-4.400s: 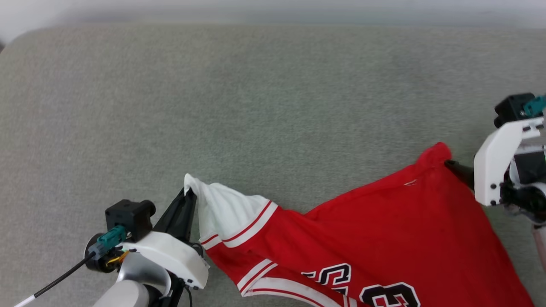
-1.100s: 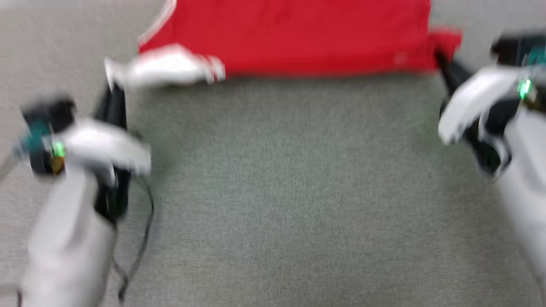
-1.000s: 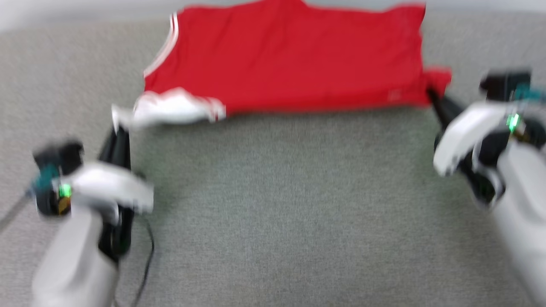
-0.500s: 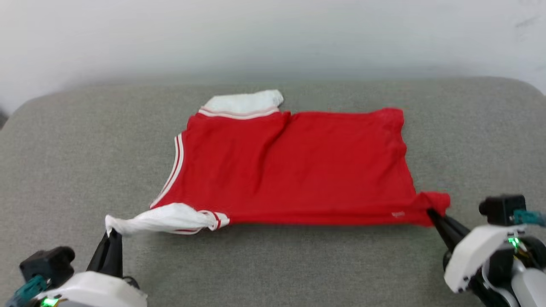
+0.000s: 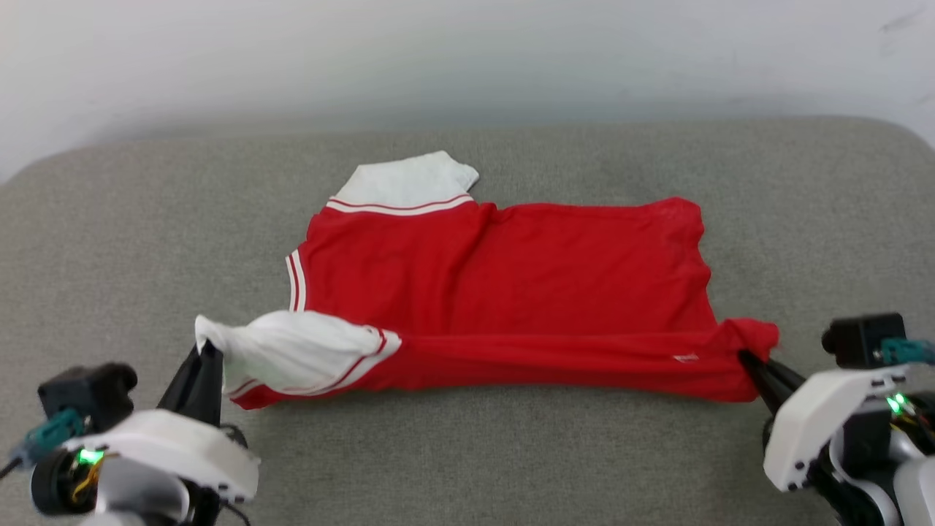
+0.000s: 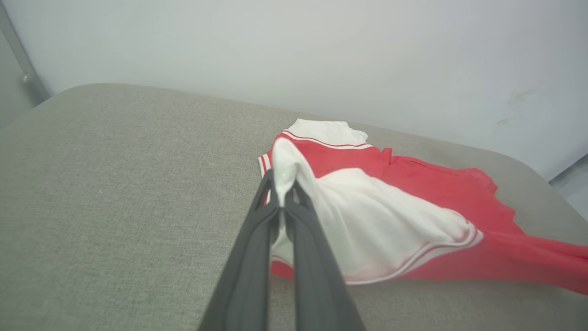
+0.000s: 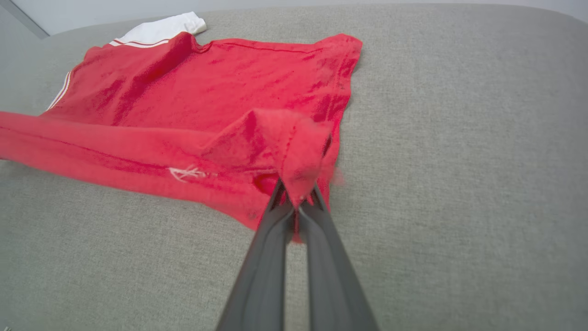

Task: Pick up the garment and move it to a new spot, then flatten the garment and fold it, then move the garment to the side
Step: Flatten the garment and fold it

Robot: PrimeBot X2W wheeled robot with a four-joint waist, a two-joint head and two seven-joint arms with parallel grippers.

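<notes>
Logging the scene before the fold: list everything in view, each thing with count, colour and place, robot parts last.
garment: one, red with white sleeves and red-and-white stripe trim, spread on the middle of the cushion, near edge pulled taut between the two pincers.
cushion: one, grey-green fabric, under the garment and across the foreground.
wall: one, pale, behind the cushion.
left pincer: one, dark fingers, lower left, shut on the tip of the near white sleeve.
right pincer: one, dark fingers, lower right, shut on the near red hem corner.
</notes>
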